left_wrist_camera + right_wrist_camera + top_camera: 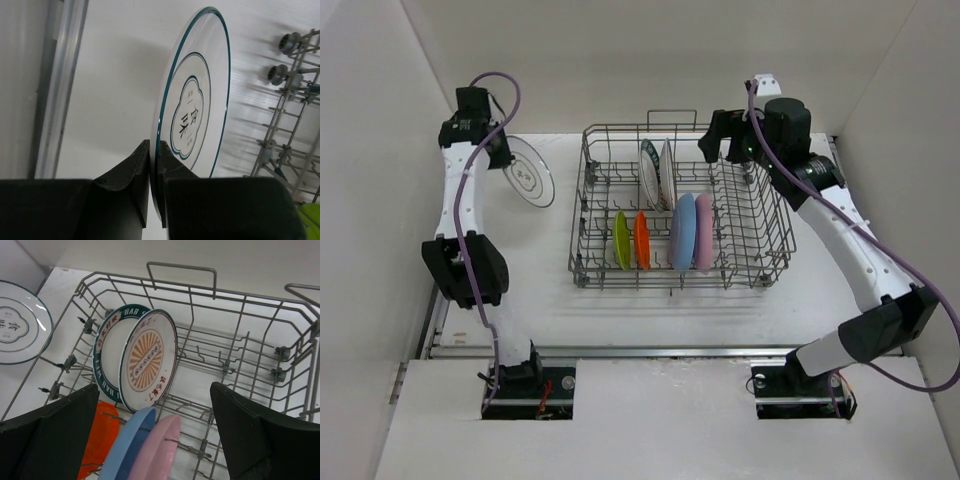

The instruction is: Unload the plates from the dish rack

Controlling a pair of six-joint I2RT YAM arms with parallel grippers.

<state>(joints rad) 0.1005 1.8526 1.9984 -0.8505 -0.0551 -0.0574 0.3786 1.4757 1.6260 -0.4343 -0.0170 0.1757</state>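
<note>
Left gripper [152, 156] pinched the teal-rimmed white plate [196, 112] by its rim, upright, left of the dish rack [582, 205]; that thin edge grip could slip. Right gripper [154, 387] hung wide open over six racked plates [682, 232].

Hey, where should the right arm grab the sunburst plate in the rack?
Its top rim, coming straight down from above. The sunburst plate stands on edge in the rack, the green-rimmed plate close beside it, so the upper edge looks freest.
</note>
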